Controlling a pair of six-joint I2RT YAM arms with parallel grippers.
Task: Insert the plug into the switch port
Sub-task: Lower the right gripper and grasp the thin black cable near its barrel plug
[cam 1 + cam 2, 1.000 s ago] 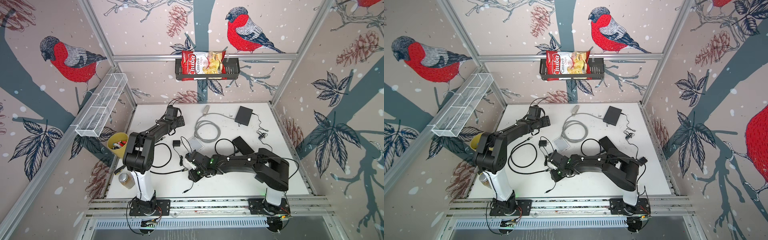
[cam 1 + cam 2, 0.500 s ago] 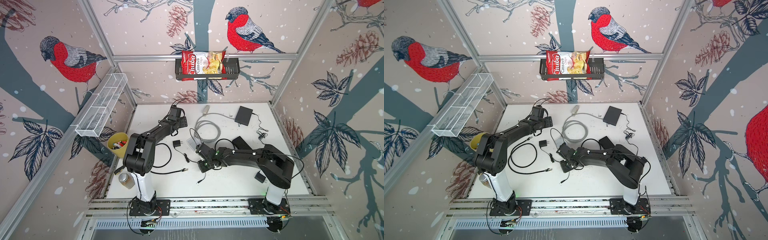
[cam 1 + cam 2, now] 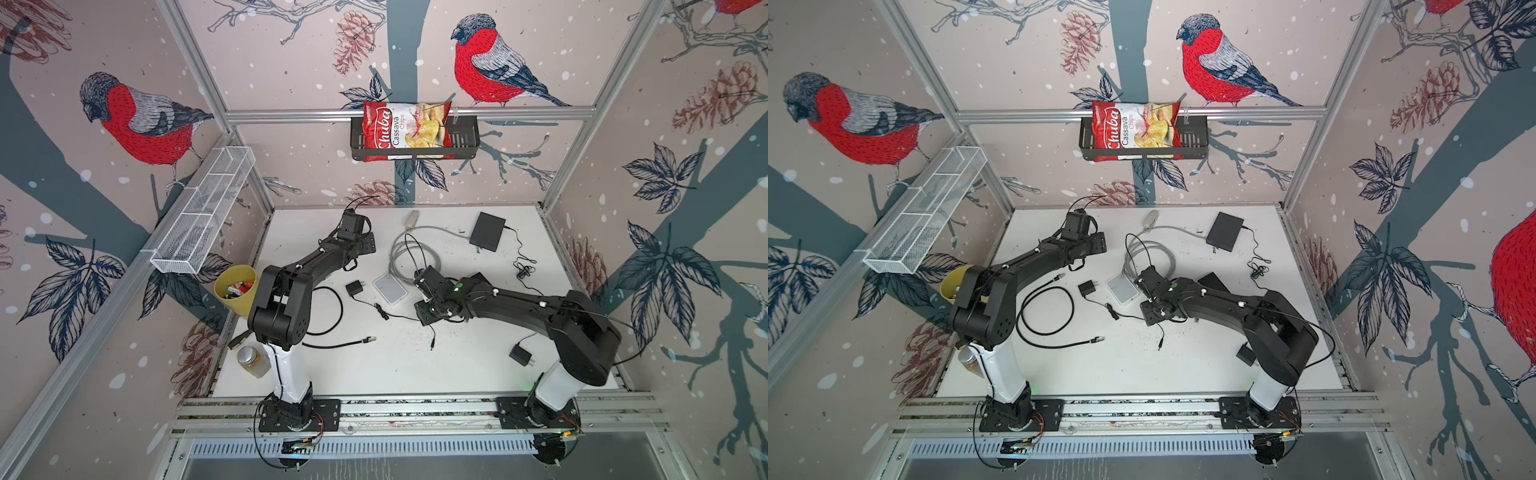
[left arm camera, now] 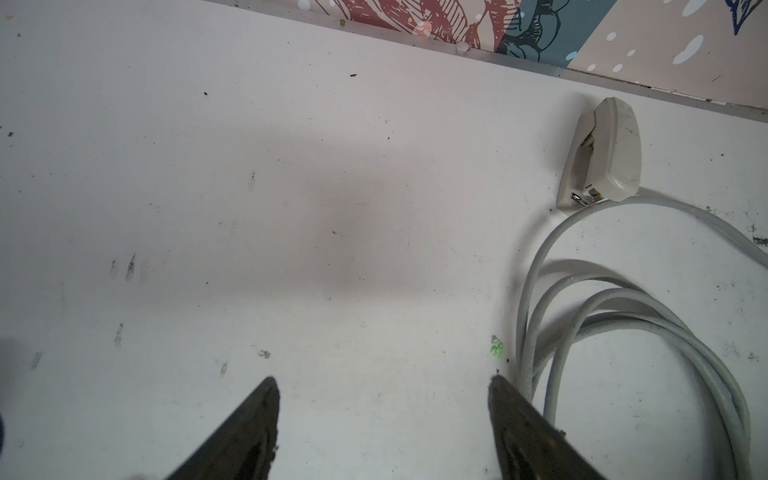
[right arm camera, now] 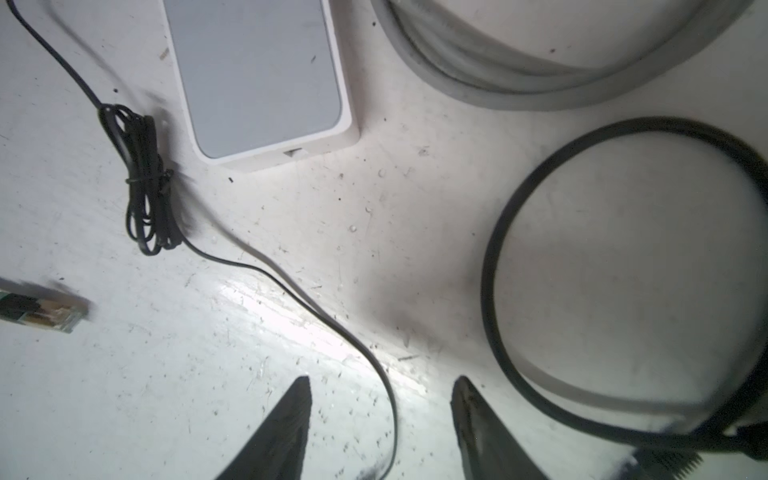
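Observation:
The white switch lies flat mid-table, with a small port in its near side. A thin black cord runs from a black adapter past the switch and ends in a small plug lying on the table. My right gripper hovers low beside the switch, open, with the cord passing loose between its fingers. My left gripper is open over bare table at the back, holding nothing.
A grey cable coil with a beige plug lies behind the switch. A black network cable ends in a clear plug. There is also a black box, a second adapter, a yellow cup and a jar.
My right gripper moved back and rightward to the switch, dragging the thin cord along, then opened and let it go. The left gripper shifted slightly to the right.

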